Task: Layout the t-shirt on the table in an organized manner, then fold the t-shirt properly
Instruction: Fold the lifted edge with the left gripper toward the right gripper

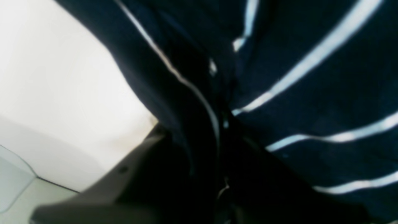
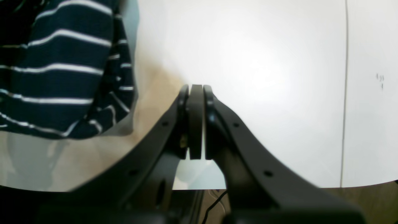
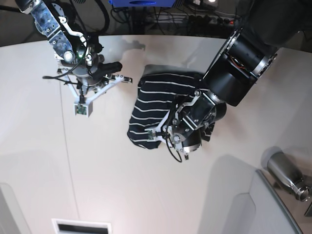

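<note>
White table (image 3: pixel 39 161); bunched t-shirt (image 3: pixel 151 109) long axis near-to-far; left fingers (image 1: pixel 174 155) clamp it, right fingers (image 2: pixel 183 102) together.

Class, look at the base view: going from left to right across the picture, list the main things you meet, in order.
right gripper → t-shirt → left gripper → metal bottle, all over the white table.

Overhead base view; two wrist close-ups, all sharing t-shirt (image 3: pixel 156 109) and table (image 3: pixel 97 165).
</note>
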You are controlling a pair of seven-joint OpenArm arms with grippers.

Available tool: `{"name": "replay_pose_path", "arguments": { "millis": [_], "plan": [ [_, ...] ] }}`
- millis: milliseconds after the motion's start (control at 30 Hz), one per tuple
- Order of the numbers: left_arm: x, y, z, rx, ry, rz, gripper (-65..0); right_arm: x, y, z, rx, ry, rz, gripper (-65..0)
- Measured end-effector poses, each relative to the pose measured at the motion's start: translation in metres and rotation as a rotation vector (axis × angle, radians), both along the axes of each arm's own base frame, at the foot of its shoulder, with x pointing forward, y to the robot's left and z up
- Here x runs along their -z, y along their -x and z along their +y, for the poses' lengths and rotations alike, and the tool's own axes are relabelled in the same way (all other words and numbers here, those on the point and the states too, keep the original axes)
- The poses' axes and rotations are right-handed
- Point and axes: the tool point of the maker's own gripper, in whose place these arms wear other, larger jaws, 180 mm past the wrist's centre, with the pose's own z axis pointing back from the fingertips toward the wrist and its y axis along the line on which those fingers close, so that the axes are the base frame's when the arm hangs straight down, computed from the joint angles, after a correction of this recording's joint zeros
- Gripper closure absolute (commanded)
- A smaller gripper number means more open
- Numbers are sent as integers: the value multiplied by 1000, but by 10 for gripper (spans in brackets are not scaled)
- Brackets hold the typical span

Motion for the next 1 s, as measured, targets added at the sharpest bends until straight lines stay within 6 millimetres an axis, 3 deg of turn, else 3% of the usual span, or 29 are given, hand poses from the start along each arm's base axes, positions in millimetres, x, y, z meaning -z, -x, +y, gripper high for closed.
{"name": "replay_pose_path", "arguments": {
  "millis": [200,300,467,567,1000],
  "plan": [
    [1,4,-29,20,19,-6,0,0,0,-1,0,2,0,-9],
    [0,9,-54,32,80,4,0,0,-1,-2,3,3,-1,-9],
    [-1,19,-88,42,172,29,0,-1,-6,-28,90,15,-7,-9],
    [2,23,-93,41,181,45,0,1,-3,-39,122,25,4,-9],
    [1,18,-99,-34,248,86,0,1,-3,-39,120,25,3,-9]
  ]
}}
